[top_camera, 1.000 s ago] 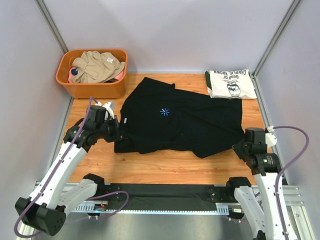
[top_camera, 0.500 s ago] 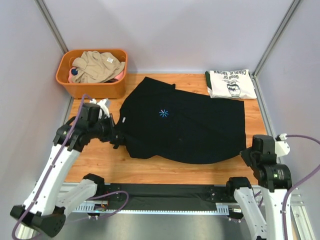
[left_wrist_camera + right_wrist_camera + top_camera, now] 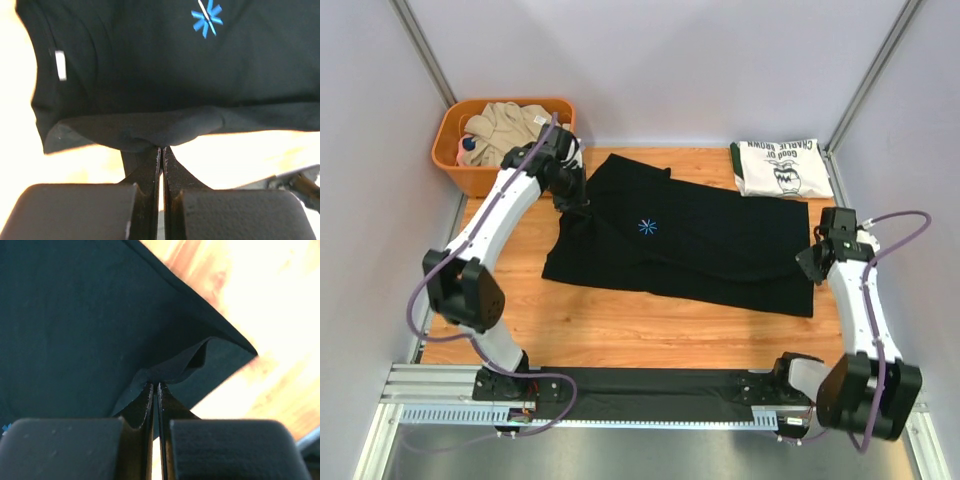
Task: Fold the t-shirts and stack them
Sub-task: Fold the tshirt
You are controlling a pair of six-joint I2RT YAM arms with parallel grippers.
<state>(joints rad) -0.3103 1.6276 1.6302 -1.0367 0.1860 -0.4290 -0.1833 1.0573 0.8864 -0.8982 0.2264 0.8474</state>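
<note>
A large black t-shirt (image 3: pixel 700 250) with a small blue starburst (image 3: pixel 648 226) lies spread across the wooden table (image 3: pixel 620 325). My left gripper (image 3: pixel 572 207) is at the shirt's far-left side, shut on a fold of its black edge (image 3: pixel 161 146); the starburst (image 3: pixel 206 13) and a white tag (image 3: pixel 60 65) show beyond it. My right gripper (image 3: pixel 808 262) is at the shirt's right edge, shut on a raised pinch of black cloth (image 3: pixel 155 382). A folded white t-shirt (image 3: pixel 780 166) with green trim and a Charlie Brown print lies at the back right.
An orange basket (image 3: pixel 468 178) holding beige and pink clothes stands at the back left, just beyond my left arm. Grey walls close in both sides and the back. A black rail (image 3: pixel 650 385) runs along the near edge.
Both grippers moved away from the near edge toward the back, carrying the black shirt's edge. The left one swung up near the basket. The shirt now lies flatter and more stretched out.
</note>
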